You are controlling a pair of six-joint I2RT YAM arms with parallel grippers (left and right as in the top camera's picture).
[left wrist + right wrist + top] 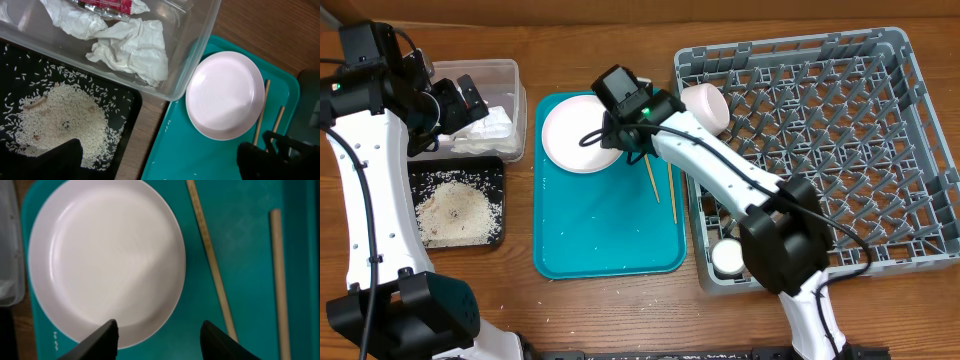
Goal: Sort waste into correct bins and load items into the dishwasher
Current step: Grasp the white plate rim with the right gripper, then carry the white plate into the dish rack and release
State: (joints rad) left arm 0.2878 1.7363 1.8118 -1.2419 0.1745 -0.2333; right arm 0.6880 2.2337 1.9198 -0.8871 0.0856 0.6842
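Note:
A round whitish-pink plate (570, 132) lies at the back left of the teal tray (610, 240). My right gripper (620, 140) is open and empty above the plate's right edge. In the right wrist view one finger of the right gripper (162, 336) overlaps the plate (105, 255) and the other is over the tray. Two wooden chopsticks (652, 182) lie on the tray to the right of the plate, also in the right wrist view (207, 255). My left gripper (468, 100) is open and empty over the clear tub (510, 75), which holds crumpled wrappers (130, 45). Rice (455, 208) fills the black tray (495, 165).
The grey dish rack (840, 150) fills the right side. A pink bowl (705, 103) lies in its back left corner and a small white cup (728, 258) in its front left corner. A few rice grains (167, 122) lie on the teal tray.

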